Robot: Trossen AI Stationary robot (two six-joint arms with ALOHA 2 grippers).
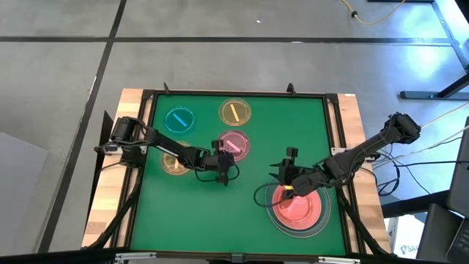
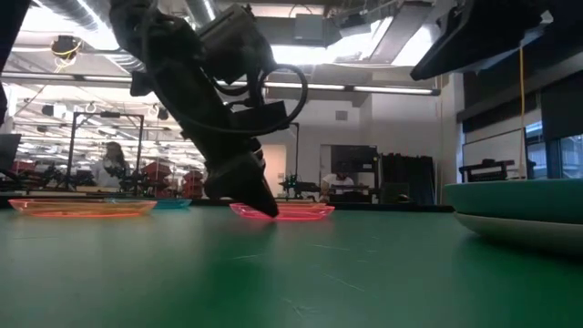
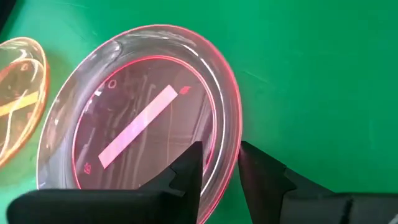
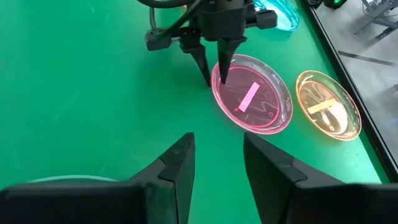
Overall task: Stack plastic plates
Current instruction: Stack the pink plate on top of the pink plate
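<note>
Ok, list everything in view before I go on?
Small pink plate: one, mat centre.
Small yellow plates: two, one at the far edge, one under the left arm.
Small blue plate: one, far left.
Large plates: stacked near right, pink on top, teal and grey-white below.
Green mat: one, covers the table.
People: two, in the room behind.
Left gripper: at the small pink plate's rim.
Right gripper: open, beside the stack.

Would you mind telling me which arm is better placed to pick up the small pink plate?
The left. Its end effector already straddles the small pink plate's rim, fingers either side. The right end effector hangs open over bare mat beside the large plate stack.
</note>
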